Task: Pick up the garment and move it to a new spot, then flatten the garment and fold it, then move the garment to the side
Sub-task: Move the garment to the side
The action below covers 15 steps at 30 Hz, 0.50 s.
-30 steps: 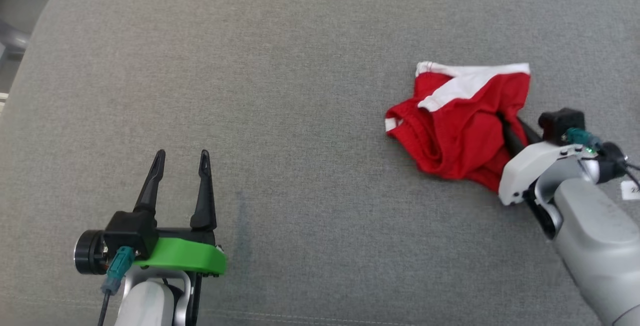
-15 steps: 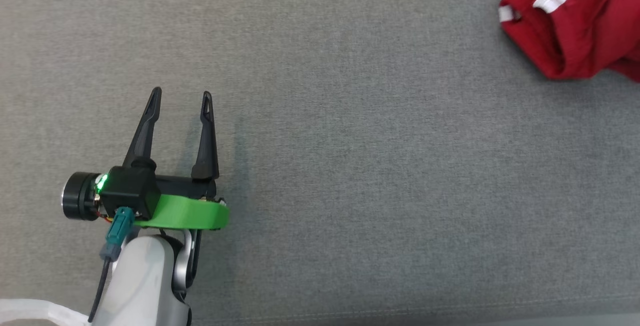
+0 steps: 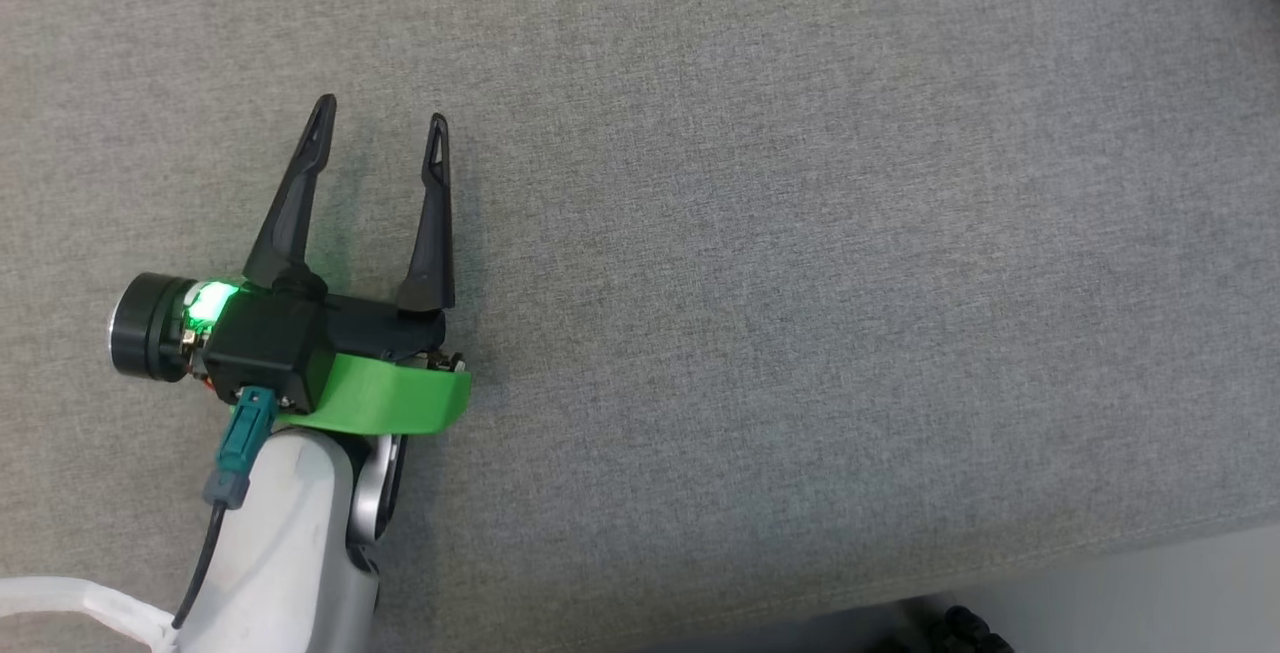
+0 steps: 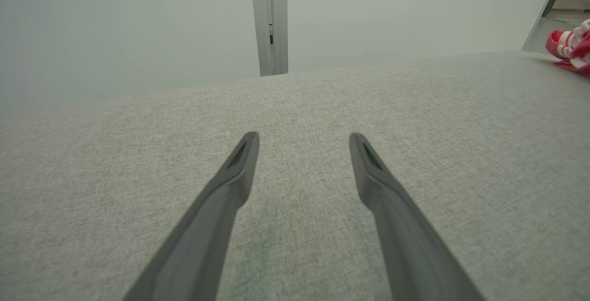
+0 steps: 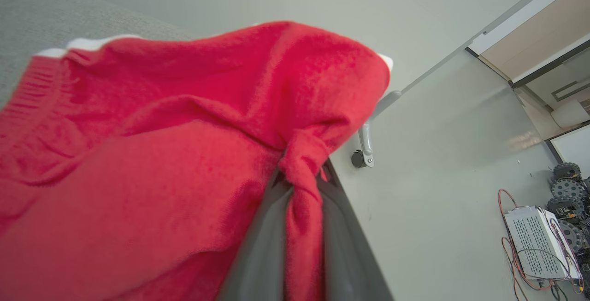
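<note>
I counted one garment (image 5: pixel 161 153), red with white trim; one grey upholstered surface (image 3: pixel 800 233); I had two grippers in sight, my left gripper (image 3: pixel 381 113) and my right gripper (image 5: pixel 302 174), each with two long dark fingers (image 3: pixel 290 203), four in all; at my left wrist there were one green collar (image 3: pixel 390 398), one lit green lamp (image 3: pixel 212 301), one teal plug (image 3: pixel 240 443) and one black cable (image 3: pixel 200 573); I saw one upright metal post (image 4: pixel 269 20); one caster (image 5: pixel 357 158); one white vented box (image 5: pixel 537 241); and several toothed black wheels (image 5: pixel 564 172), too crowded at the edge to number.
</note>
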### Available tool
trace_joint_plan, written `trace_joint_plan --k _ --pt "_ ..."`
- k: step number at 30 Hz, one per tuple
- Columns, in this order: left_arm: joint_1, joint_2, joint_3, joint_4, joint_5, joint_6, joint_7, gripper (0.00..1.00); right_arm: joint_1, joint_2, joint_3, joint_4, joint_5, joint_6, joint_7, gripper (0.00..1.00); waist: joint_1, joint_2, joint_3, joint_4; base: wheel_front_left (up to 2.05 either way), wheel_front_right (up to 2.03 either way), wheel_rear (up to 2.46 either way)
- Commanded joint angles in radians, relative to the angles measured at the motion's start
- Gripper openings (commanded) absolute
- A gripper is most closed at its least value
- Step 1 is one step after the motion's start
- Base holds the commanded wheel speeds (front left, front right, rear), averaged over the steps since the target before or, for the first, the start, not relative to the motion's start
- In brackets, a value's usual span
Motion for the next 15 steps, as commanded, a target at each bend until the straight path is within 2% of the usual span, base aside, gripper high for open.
trace_joint_plan --k 1,7,8,9,15 --pt "-0.018 0.011 0.004 -0.009 0.008 0.005 0.0 1.0 -0.019 0.006 0.008 0.013 0.01 -0.003 0.004 0.0 -0.0002 -0.0001 0.022 -0.016 0.0 0.0 0.0" --pt "-0.006 0.022 0.001 -0.049 0.007 0.017 0.01 1.0 -0.091 0.016 0.067 0.13 -0.01 -0.003 -0.002 0.0 -0.0002 -0.0001 0.032 0.007 0.0 0.0 0.0" --pt "-0.004 0.023 0.001 -0.054 0.006 0.019 0.01 1.0 -0.105 0.014 0.069 0.151 -0.019 -0.003 -0.012 0.42 -0.0002 -0.0001 0.032 0.01 0.0 0.0 0.0" --pt "-0.003 0.023 0.0 -0.059 0.006 0.021 0.009 1.0 -0.12 0.014 0.072 0.173 -0.028 -0.003 -0.017 1.0 -0.0002 -0.0001 0.03 0.013 0.0 0.0 0.0" --pt "0.02 0.024 0.003 -0.051 -0.009 0.027 0.001 1.0 -0.184 0.04 0.089 0.245 -0.078 -0.003 -0.097 1.0 -0.0002 -0.0001 -0.004 0.017 0.0 0.0 0.0"
